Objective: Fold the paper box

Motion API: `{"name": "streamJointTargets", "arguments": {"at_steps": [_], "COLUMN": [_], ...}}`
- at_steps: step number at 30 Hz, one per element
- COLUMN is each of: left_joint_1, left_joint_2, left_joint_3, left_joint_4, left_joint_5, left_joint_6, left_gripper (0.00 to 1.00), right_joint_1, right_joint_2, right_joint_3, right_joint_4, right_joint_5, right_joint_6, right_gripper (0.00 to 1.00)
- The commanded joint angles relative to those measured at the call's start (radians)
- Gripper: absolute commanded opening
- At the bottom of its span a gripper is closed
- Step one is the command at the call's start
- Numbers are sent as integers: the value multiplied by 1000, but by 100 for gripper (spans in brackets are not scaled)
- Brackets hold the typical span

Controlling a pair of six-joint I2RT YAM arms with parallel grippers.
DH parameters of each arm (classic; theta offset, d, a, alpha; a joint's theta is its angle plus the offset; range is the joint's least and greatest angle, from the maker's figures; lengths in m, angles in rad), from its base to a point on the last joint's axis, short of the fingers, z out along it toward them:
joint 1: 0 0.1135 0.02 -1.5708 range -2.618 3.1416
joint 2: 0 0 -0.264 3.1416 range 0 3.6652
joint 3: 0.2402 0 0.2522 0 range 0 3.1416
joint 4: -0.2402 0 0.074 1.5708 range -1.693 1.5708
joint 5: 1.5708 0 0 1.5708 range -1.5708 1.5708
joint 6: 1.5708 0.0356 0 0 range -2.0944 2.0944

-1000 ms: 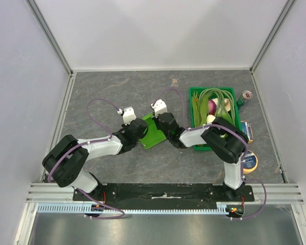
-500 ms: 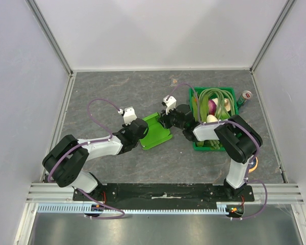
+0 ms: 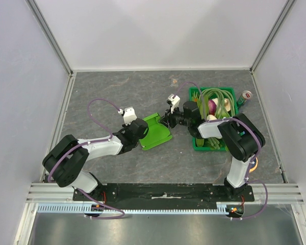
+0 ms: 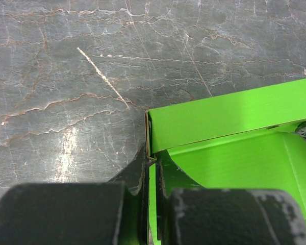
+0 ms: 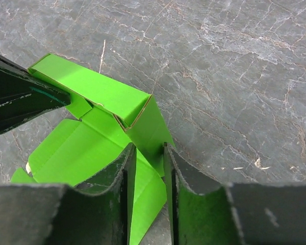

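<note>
The paper box [image 3: 156,132] is a lime-green card blank, partly folded, lying on the dark table between the two arms. In the left wrist view the paper box [image 4: 229,117] has one raised wall, and my left gripper [image 4: 153,171] is shut on the corner of a side wall. My left gripper [image 3: 142,130] holds the box's left edge. From the right, my right gripper [image 3: 167,121] meets the box. In the right wrist view a loose flap of the paper box [image 5: 92,87] stands between the parted jaws of my right gripper [image 5: 149,153], with a gap showing.
A dark-green crate [image 3: 229,90] of vegetables sits right behind the right arm's forearm. A can [image 3: 244,97], a blue packet [image 3: 248,130] and a round tin [image 3: 251,162] line the right side. Bare stone-look table lies left and behind the box.
The right gripper has turned at the edge of the box and its jaws have parted. The box stayed in about the same place. The left gripper has kept its hold.
</note>
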Motion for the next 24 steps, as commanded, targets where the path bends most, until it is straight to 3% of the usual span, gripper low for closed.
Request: {"name": "streamJointTargets", "arguments": {"at_steps": [1,4,6,11,13,16,17,20,24], "left_joint_1": [-3,-5,-3,-3,-3,-5,-5,-5,-5], "left_joint_2": [42,37,38,38,40,37,34,31,32], "left_joint_3": [-17,-14,-13,-10,-7,-1,1,3,4], "left_joint_4": [-109,-111,-108,-109,-111,-121,-124,-121,-121], "left_joint_5": [41,41,42,50,53,56,57,65,76], "left_joint_6": [32,34,34,26,23,20,19,9,3], "left_gripper": [2,2,2,2,2,2,2,2,2], "right_joint_1": [0,3,21,154,193,274,315,377,420], "right_joint_2": [-18,-17,-21,-18,14,60,69,111,176], "right_joint_3": [13,12,6,9,30,73,84,102,163], "right_joint_4": [27,39,64,70,80,50,35,62,51], "right_joint_5": [-30,34,100,479,644,877,1059,1308,1462], "right_joint_6": [9,39,53,23,23,30,52,58,73], "right_gripper": [32,14,11,8,0,0,0,0,0]}}
